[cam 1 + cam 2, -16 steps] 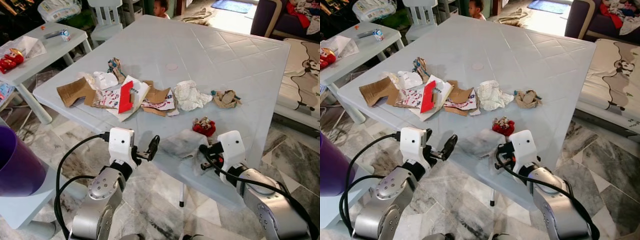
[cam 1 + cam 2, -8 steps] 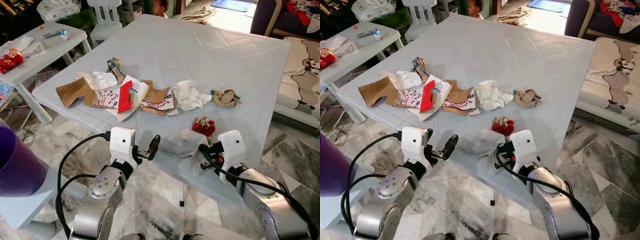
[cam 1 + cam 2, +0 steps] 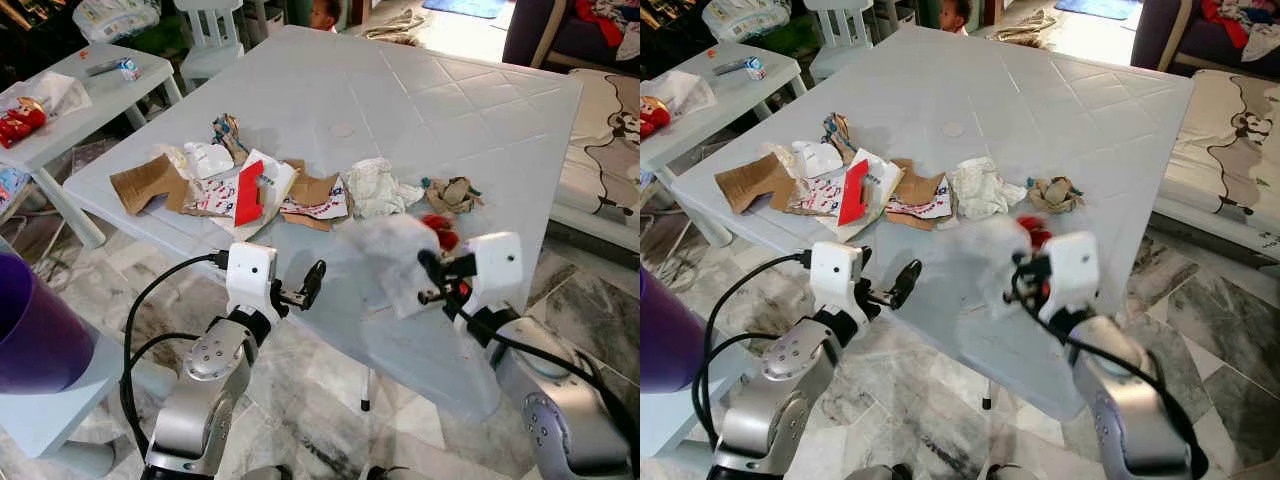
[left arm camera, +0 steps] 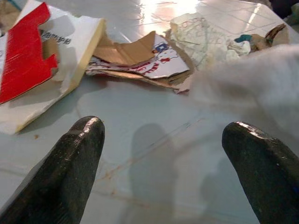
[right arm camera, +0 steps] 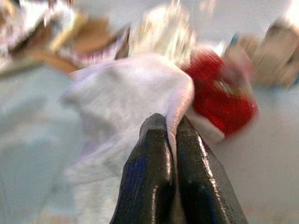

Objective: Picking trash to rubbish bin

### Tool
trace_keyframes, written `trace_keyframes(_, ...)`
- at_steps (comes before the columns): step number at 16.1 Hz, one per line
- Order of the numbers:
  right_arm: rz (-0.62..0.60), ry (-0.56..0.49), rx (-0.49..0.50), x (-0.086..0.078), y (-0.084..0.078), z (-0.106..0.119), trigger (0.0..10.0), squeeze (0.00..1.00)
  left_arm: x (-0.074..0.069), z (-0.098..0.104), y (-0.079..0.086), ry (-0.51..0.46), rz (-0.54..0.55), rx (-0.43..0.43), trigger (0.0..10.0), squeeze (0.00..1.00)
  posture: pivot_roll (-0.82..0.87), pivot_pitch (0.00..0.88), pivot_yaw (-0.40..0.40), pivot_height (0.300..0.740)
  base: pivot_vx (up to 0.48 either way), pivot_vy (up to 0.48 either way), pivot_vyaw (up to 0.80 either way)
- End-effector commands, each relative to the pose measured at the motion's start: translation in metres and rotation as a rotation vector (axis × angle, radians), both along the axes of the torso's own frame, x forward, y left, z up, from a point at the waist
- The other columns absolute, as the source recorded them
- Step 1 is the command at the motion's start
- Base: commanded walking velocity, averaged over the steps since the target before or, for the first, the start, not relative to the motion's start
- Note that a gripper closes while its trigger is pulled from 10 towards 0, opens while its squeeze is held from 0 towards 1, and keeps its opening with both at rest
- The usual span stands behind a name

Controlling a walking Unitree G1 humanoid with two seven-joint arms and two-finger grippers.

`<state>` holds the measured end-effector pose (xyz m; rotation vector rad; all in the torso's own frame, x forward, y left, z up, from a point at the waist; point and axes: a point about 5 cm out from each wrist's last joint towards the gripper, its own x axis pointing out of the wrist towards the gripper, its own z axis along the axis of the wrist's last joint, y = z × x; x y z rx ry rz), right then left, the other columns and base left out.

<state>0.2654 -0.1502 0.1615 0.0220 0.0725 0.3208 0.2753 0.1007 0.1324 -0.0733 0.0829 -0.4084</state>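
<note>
A pale blue plastic table (image 3: pixel 470 110) is strewn with torn cardboard scraps (image 3: pixel 240 190). Above its near edge a blurred white plastic bag (image 3: pixel 385 260) is pinched in the closed right gripper (image 5: pixel 170 140). The left gripper (image 3: pixel 312 285) is held wide apart, empty

White plastic bag (image 3: pixel 388 262), pinched, lifted.

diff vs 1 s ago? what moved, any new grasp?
The right tool, shut on the white plastic sheet, has lifted it off the table edge and carried it up and away from the robot; the sheet now hangs blurred in front of the red wrapper. The left tool stays open over the near edge, holding nothing. The cardboard and paper scraps lie as before.
</note>
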Motion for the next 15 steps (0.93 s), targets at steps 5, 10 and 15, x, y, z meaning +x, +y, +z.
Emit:
trace_keyframes(5, -0.045, -0.115, 0.056, -0.005, -0.010, 0.031, 10.0, 0.00, 0.015, 0.002, -0.014, -0.029, -0.054, 0.011, 10.0, 0.00, -0.11, 0.162, 0.042, 0.740, 0.000, 0.000, 0.00)
trace_keyframes(10, -0.082, -0.135, 0.066, -0.002, -0.016, 0.039, 10.0, 0.00, 0.019, 0.002, -0.017, -0.041, -0.062, 0.002, 10.0, 0.00, -0.11, 0.154, 0.040, 0.740, 0.000, 0.000, 0.00)
trace_keyframes(15, -0.243, -0.200, -0.051, 0.008, -0.038, 0.048, 10.0, 0.00, 0.029, 0.000, -0.024, -0.055, -0.095, 0.037, 10.0, 0.00, -0.11, 0.155, 0.037, 0.740, 0.000, 0.000, 0.00)
